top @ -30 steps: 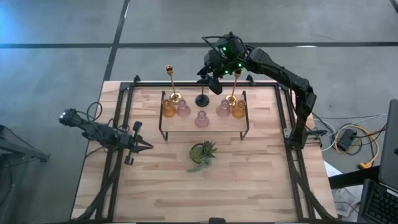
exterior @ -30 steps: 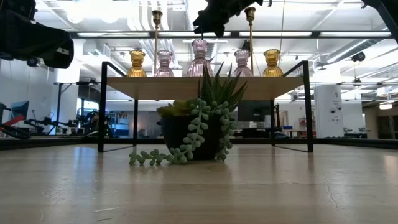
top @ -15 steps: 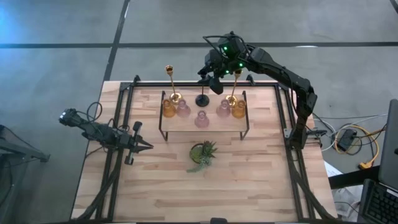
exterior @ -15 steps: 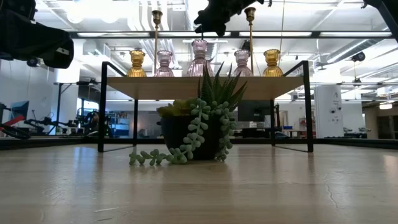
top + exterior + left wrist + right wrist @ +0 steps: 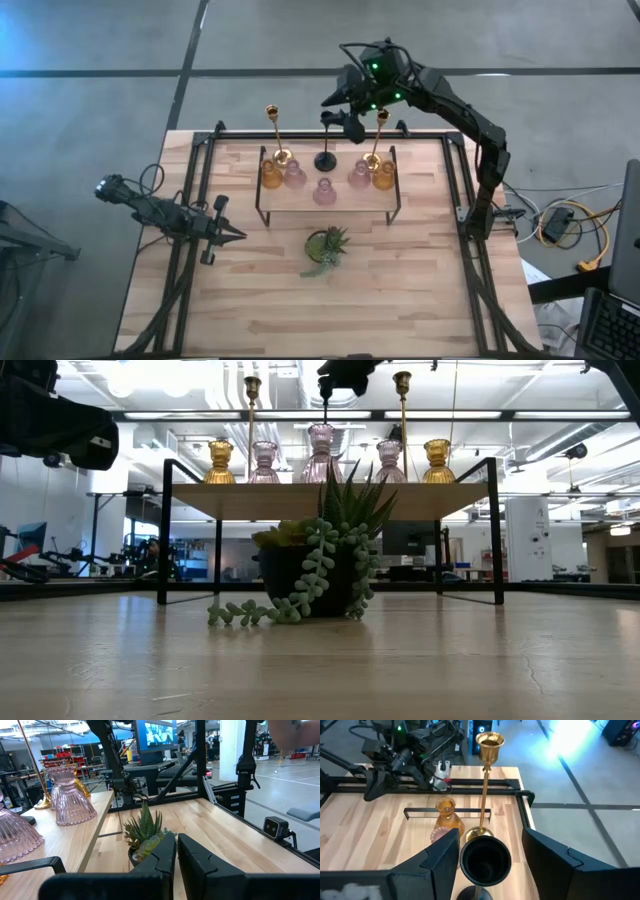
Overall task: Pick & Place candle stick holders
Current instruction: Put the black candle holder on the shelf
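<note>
On the raised wooden shelf (image 5: 330,206) stand two gold candle stick holders (image 5: 276,135) (image 5: 376,138), a black one (image 5: 325,160) between them, and squat amber (image 5: 271,176) and pink (image 5: 323,192) glass holders. My right gripper (image 5: 491,837) hovers open above the shelf, one finger on either side of the black holder's cup. The black holder stands upright on its round base. My left gripper (image 5: 238,236) waits shut at the table's left, pointing level toward the plant. My right gripper stands open round the black holder's cup (image 5: 485,862), coming from the right and slanting down. One finger (image 5: 442,857) shows right beside the cup's rim; I cannot tell whether it touches. The other finger stands clear of it.
A small spiky green plant (image 5: 326,247) in a dark pot stands on the table just in front of the shelf. A black frame (image 5: 200,150) runs round the table's edges. Bare wood lies toward the near edge.
My right gripper has risen above the shelf and drawn a little toward the far edge. The black holder's cup and stem now show below it in the low view, standing upright where they were.
</note>
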### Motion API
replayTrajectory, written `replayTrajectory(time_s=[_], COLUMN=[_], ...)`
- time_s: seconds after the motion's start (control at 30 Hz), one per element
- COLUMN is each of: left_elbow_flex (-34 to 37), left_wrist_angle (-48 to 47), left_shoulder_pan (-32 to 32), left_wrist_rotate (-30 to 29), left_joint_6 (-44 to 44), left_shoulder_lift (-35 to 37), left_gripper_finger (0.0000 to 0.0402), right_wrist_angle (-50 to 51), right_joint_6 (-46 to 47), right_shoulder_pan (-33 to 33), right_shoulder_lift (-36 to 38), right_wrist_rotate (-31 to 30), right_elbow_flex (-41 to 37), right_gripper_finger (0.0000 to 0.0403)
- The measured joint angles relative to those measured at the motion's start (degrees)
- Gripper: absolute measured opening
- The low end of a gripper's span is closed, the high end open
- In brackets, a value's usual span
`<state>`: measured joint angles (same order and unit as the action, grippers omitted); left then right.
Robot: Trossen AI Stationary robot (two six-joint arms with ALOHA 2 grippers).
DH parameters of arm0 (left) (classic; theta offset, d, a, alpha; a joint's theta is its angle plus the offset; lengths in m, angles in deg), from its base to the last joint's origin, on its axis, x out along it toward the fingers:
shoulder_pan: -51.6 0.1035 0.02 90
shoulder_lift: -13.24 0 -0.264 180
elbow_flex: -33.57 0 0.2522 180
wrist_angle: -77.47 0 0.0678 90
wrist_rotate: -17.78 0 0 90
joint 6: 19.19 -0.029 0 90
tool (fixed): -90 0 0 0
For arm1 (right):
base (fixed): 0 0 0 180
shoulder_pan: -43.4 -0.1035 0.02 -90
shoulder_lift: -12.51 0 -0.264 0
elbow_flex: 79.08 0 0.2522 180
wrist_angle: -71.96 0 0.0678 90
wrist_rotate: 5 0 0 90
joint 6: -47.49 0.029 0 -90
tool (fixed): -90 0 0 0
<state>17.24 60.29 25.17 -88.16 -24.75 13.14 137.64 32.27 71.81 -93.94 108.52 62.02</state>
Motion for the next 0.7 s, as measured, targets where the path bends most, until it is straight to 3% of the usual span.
replayTrajectory(time_s=[0.47, 0.7], left_elbow_flex=[0.0, 0.0], left_wrist_angle=[0.0, 0.0], left_shoulder_pan=[0.0, 0.0], left_wrist_rotate=[0.01, 0.0], left_joint_6=[0.0, 0.0], left_shoulder_lift=[0.0, 0.0], left_gripper_finger=[0.0026, 0.0026], right_wrist_angle=[6.46, 10.24], right_joint_6=[-5.23, -12.96], right_shoulder_pan=[-0.22, -2.84], right_shoulder_lift=[0.11, 0.37], right_wrist_rotate=[-0.34, -2.23], right_elbow_flex=[6.95, 7.68], right_gripper_finger=[0.021, 0.021])
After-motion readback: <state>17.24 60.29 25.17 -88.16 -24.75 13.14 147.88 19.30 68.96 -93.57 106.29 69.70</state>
